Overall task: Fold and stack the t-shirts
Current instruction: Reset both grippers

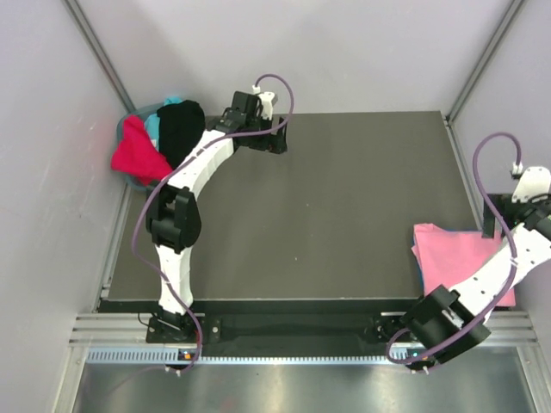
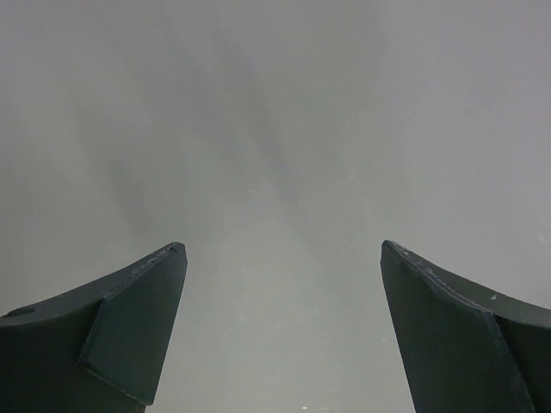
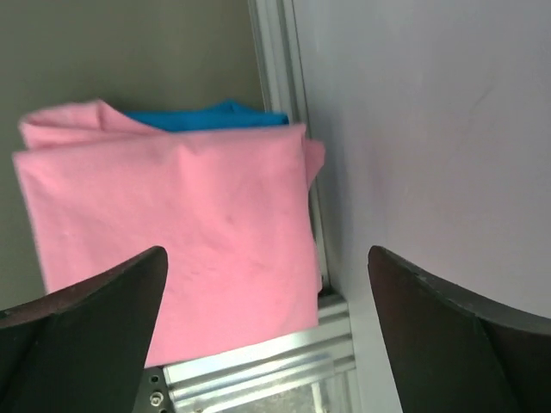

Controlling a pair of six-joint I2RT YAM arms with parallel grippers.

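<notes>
Two folded tees lie stacked at the right edge of the table (image 1: 327,206), near its front corner: the light pink t-shirt (image 3: 172,224) on top, the bright blue t-shirt (image 3: 202,118) peeking out beneath. Over them hovers the right gripper (image 3: 267,258), fingers spread wide and empty. At the far edge, the left gripper (image 2: 282,248) faces the bare table top with its fingers apart. By the far left corner, the red tee (image 1: 138,153), teal tee (image 1: 153,127) and black tee (image 1: 179,129) sit heaped.

2 white arms (image 1: 205,165) w/ black joints (image 1: 175,220), purple cables (image 1: 473,165), dark fingers (image 2: 129,331)
</notes>
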